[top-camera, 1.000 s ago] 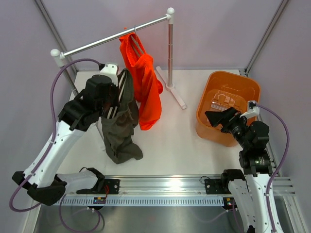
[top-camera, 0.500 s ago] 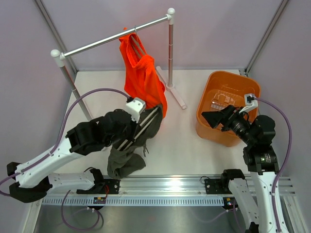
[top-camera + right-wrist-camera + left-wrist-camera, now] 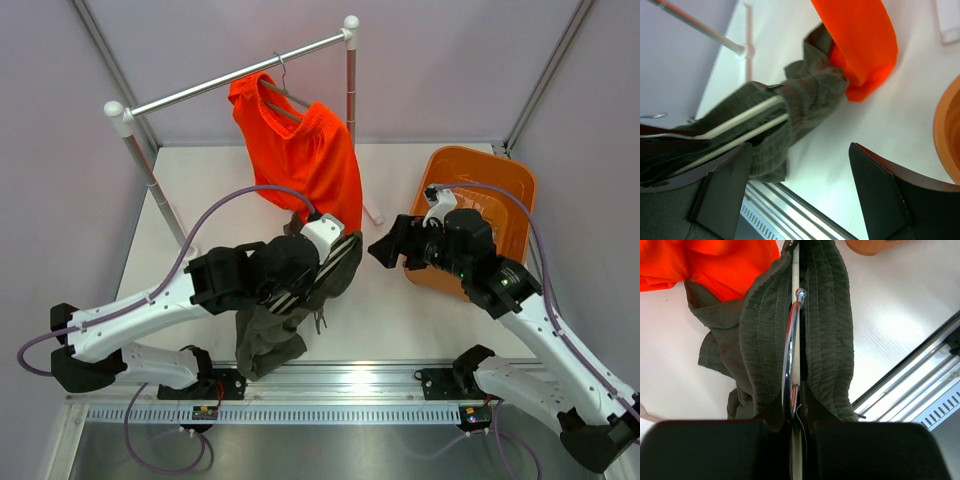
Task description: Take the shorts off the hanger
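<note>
Your left gripper (image 3: 792, 412) pinches the cream hanger (image 3: 795, 275) by its hook, holding the olive garment (image 3: 827, 340) above the table (image 3: 400, 330), evidently so your spread right gripper (image 3: 800, 190) can strip it.

Olive garment (image 3: 262, 342) crowds the shorts' (image 3: 300, 150) lower edge, rail (image 3: 230, 78) overhead

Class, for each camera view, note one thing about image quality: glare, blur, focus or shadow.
Top external: sharp, evenly lit, soft shadows, glare on the aluminium rail. Left wrist: the left pincer is a dark, unfocused mass; the metal hook glints. Right wrist: the right pincer is dark and soft-edged; the orange shorts look flatly saturated.
</note>
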You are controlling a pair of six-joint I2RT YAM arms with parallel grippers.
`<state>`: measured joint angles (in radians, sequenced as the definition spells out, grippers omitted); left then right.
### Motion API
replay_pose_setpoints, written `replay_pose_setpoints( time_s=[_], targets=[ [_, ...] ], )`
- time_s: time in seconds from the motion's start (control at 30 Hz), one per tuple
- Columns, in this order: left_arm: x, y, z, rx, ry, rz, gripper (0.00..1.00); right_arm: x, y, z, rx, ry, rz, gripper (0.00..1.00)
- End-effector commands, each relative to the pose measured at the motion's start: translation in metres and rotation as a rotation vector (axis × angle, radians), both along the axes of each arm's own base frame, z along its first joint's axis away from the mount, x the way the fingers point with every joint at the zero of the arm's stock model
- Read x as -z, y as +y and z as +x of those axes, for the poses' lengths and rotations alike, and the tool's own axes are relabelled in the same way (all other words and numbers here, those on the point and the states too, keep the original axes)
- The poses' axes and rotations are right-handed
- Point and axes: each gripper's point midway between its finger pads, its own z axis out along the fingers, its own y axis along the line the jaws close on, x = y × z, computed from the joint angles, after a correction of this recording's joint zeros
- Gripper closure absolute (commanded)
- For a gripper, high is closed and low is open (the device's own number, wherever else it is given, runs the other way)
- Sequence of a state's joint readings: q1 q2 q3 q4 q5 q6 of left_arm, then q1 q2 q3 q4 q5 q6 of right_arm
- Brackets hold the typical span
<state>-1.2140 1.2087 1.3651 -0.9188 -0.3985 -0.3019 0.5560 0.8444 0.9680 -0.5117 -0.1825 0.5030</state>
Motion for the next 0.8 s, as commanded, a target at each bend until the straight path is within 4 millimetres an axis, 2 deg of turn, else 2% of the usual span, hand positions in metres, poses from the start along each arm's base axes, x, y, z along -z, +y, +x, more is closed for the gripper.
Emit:
replay_pose_setpoints(
  time_s=[0.0, 0.17, 0.33, 0.47, 0.63, 0.73, 0.77],
  targets=[
    [-0.046, -0.01, 0.01, -0.017, -0.086, -0.137, 1.0, -0.007, -0.007, 0.017, 0.095, -0.049, -0.078, 0.14],
    [-0.046, -0.007, 0.007, -0.005, -0.088, -0.134, 1.0, 0.008, 0.013, 0.022, 0.096, -0.037, -0.156, 0.16],
    [-0.043, -0.003, 0.007, -0.007, -0.089, -0.122, 1.0, 0.01, 0.036, 0.024, 0.082, -0.044, -0.192, 0.18],
    [-0.043, -0.001, 0.004, 0.004, -0.085, -0.13, 1.0, 0.019, 0.04, 0.033, 0.12, -0.028, -0.243, 0.23],
    [-0.04, 0.005, 0.0, 0.003, -0.069, -0.132, 1.0, 0.018, 0.036, 0.044, 0.175, -0.049, -0.262, 0.42],
    [-0.038, 0.009, -0.006, 0.017, -0.054, -0.152, 1.0, 0.02, 0.037, 0.05, 0.183, -0.052, -0.292, 0.5],
    [-0.038, 0.011, -0.008, 0.018, -0.052, -0.156, 1.0, 0.015, 0.038, 0.053, 0.194, -0.06, -0.29, 0.56]
  ],
)
